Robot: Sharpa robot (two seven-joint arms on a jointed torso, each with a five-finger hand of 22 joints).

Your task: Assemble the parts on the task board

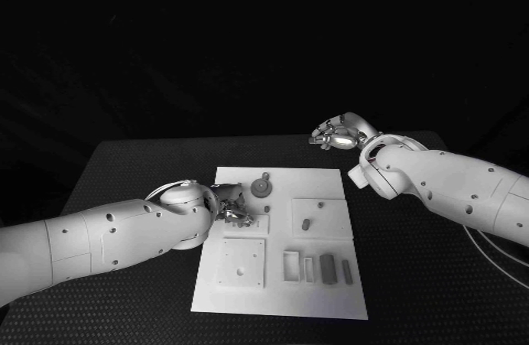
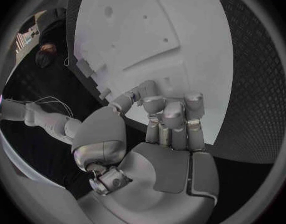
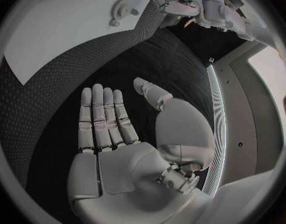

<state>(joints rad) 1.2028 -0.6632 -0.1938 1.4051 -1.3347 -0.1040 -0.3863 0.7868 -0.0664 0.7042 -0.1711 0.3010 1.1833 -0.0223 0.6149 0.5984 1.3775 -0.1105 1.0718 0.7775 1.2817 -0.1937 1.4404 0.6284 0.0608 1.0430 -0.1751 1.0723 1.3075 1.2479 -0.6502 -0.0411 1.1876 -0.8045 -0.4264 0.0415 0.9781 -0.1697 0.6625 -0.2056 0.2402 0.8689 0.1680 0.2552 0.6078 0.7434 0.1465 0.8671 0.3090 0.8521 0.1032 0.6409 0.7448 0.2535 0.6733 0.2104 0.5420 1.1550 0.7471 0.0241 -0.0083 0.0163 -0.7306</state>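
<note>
The white task board (image 1: 331, 184) lies in the middle of the black table. On it I see a grey round part (image 1: 261, 187), a small peg (image 1: 304, 225) on a raised square, and two grey bars (image 1: 327, 268) beside a small frame (image 1: 291, 266). My left hand (image 1: 232, 209) rests at the board's left edge, its fingers (image 2: 171, 117) curled in against the white surface; no part shows between them. My right hand (image 1: 339, 135) hovers past the board's far right corner, fingers (image 3: 102, 117) stretched flat and holding nothing. The board (image 3: 56, 35) and round part (image 3: 121, 7) lie ahead of it.
A square plate (image 1: 242, 262) with a small hole sits at the board's near left. Black table (image 1: 441, 284) surrounds the board on all sides. My left forearm (image 1: 99, 242) lies across the table's left side.
</note>
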